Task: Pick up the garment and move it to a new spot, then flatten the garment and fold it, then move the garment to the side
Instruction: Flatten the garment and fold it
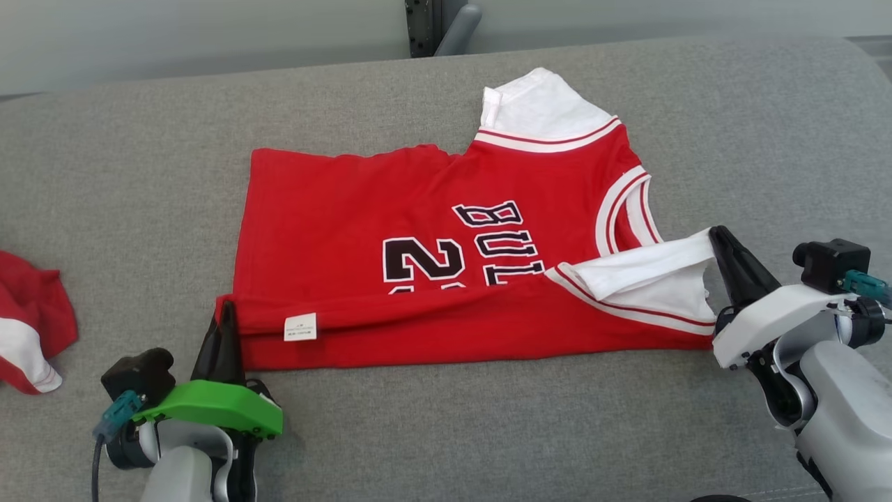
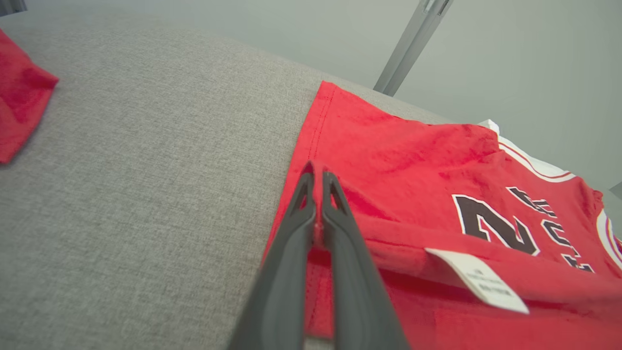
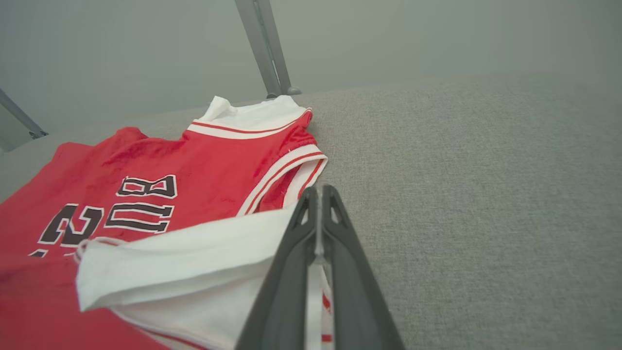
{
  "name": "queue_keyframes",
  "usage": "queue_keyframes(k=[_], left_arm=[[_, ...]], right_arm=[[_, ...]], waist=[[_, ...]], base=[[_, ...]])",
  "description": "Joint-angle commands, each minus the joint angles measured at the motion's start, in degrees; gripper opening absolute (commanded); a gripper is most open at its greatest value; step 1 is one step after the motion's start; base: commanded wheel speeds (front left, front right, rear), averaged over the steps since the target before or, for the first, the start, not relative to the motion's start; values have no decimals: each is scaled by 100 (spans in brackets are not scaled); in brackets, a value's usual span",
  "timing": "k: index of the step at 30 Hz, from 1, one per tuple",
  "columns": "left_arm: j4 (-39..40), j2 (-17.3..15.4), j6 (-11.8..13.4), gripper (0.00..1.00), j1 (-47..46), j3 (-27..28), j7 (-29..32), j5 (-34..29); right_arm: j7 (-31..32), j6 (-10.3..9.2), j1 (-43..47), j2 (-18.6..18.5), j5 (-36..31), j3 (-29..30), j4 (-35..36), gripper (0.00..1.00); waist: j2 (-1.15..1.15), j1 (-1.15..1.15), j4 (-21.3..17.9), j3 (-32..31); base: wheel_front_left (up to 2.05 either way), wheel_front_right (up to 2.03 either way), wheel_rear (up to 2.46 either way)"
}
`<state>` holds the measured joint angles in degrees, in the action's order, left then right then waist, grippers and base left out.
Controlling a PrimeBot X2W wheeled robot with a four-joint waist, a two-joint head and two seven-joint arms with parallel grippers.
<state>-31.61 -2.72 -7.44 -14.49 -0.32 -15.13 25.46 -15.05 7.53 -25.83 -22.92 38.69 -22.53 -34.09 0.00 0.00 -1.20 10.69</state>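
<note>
Spreading under everything is the grey upholstered surface (image 1: pixel 125 181), which we see running from edge to edge in the head view. On its middle lies the garment (image 1: pixel 418 230), a red jersey with white trim and black lettering and a number on its chest. It is laid sideways, with the neck toward our right and the hem toward our left. Its near long edge is folded over onto the front, so the fold covers the lower part of the printing. The near white sleeve (image 1: pixel 648 279) lies turned up on the red cloth, and the far white sleeve (image 1: pixel 536 104) sticks out flat on the far side. Well apart from the jersey, at the left edge of the surface, sits a crumpled red and white cloth (image 1: pixel 28 321). Our left gripper (image 1: pixel 226 310), under its green cover, has its two dark fingers pressed together on the hem corner of the folded edge; in the left wrist view we see red fabric pinched between them. Our right gripper (image 1: pixel 719 237) is closed on the end of the near white sleeve, and the right wrist view shows white cloth caught between its fingers. A small white label (image 1: pixel 300 326) hangs on the folded edge, near our left fingers.
</note>
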Motion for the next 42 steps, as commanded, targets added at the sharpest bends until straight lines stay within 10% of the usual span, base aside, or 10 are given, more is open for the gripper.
queue_keyframes(k=[1,19,20,21,22,23,24,42], left_arm=[[-19,-33,30,0,-122,-25,0,-42],[-290,-32,125,0,-853,-64,0,-206],[-301,-34,122,4,-881,-73,0,-196],[-307,-34,115,29,-910,-87,0,-194],[-299,-33,106,50,-939,-97,0,-226],[-275,-34,100,96,-962,-85,0,-240],[-254,-35,102,100,-974,-57,0,-244],[481,-30,199,100,306,368,-1,-312]], right_arm=[[-15,-9,-75,13,-16,29,-61,0],[-16,-9,-772,235,-351,202,-508,0],[-16,-9,-811,248,-378,187,-533,0],[-16,-9,-855,265,-398,186,-553,0],[-16,-9,-907,271,-447,219,-547,21],[-16,-9,-945,278,-480,285,-530,63],[-16,-9,-964,304,-504,379,-520,100],[-16,-8,782,610,-722,981,348,100]], waist=[[0,0,69,153],[0,0,102,653],[0,0,98,674],[0,0,92,693],[0,0,86,717],[0,0,82,737],[0,0,78,751],[0,0,-1,181]], base=[[0,0,0],[0,0,0],[0,0,0],[0,0,0],[0,0,0],[0,0,0],[0,0,0],[0,0,0]])
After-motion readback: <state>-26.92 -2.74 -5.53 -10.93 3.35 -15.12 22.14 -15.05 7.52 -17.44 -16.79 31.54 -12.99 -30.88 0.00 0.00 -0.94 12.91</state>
